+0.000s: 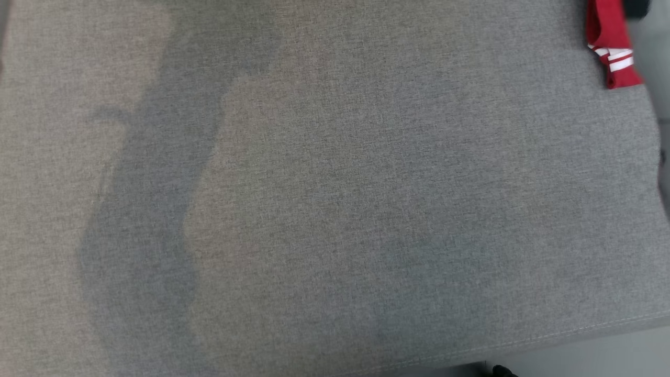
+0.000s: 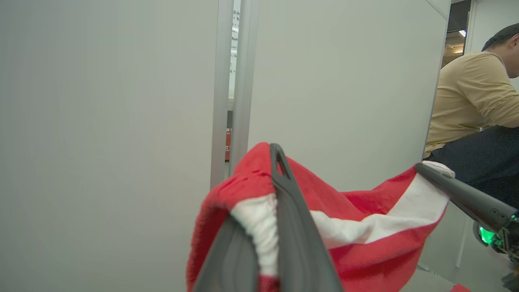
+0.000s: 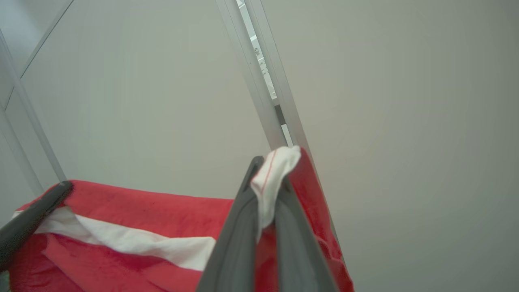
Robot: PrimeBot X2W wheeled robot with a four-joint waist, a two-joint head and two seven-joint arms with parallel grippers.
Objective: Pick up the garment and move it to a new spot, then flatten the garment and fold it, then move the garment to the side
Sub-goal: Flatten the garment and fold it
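Left gripper [image 2: 272, 178] and right gripper [image 3: 269, 178] each have their jaws pinched on the white-banded edge of the red garment [image 2: 365, 251]. It hangs aloft between them, out of the head view of the grey fabric surface [image 1: 335, 209]. I recommend holding that edge taut, carrying it over the surface centre and lowering both ends evenly.

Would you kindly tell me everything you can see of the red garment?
The garment is soft red cloth, fleecy-looking, with a broad white band along one edge. It hangs stretched, sagging slightly, between two shut grippers: the left gripper pinches a bunched part of the white band, the right gripper a white-edged corner. In the head view it does not show; the red cloth with thin white stripes at the upper right is another garment.
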